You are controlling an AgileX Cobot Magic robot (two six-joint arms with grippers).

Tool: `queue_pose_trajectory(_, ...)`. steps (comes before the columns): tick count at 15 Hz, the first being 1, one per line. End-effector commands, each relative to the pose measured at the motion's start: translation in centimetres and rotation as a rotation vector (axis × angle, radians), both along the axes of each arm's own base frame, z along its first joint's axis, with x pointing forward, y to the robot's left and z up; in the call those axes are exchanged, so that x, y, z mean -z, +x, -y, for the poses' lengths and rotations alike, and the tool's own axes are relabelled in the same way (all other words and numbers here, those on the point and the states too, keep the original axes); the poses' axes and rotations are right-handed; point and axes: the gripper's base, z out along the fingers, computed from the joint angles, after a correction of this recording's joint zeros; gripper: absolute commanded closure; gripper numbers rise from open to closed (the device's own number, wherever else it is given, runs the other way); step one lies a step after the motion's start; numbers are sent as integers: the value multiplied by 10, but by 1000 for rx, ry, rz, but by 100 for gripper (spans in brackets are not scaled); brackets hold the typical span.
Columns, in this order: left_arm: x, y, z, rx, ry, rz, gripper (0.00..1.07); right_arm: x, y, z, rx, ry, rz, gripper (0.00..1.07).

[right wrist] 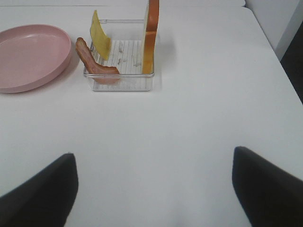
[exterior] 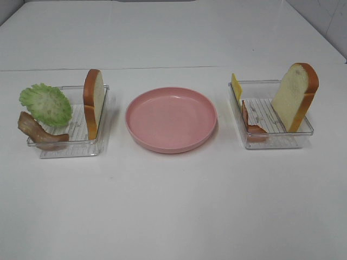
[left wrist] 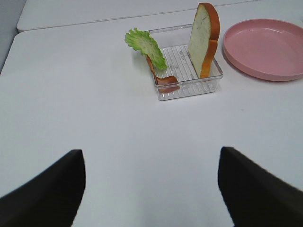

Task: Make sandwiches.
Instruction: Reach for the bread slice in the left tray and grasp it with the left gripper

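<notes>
The left claw (left wrist: 150, 152) and right claw (right wrist: 152, 152) gaped wide, empty; the left bread slice (left wrist: 202, 40) and right bread slice (right wrist: 151, 42) stood upright straight ahead, well apart.

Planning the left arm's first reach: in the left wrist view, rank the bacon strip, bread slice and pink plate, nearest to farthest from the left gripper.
From the left gripper, open with nothing between its fingers:
1. bacon strip, at the near wall of the clear tray.
2. bread slice, upright on the tray's plate side.
3. pink plate, outside the tray, past the bread.
</notes>
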Motion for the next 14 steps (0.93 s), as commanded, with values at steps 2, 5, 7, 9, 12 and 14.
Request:
queue_pose_trajectory(2,1,-2,1,5,-6,27,32,-1,-1,0,1,-6,24,25)
queue_pose_trajectory(5,1,-2,1,5,-6,27,32,-1,-1,0,1,-6,24,25)
queue_pose_trajectory(7,1,-2,1,5,-6,27,32,-1,-1,0,1,-6,24,25)
queue_pose_trajectory(9,1,-2,1,5,-6,27,32,-1,-1,0,1,-6,24,25)
queue_pose_trajectory(12,1,-2,1,5,-6,27,32,-1,-1,0,1,-6,24,25)
queue_pose_trajectory(14,1,-2,1,5,-6,27,32,-1,-1,0,1,-6,24,25)
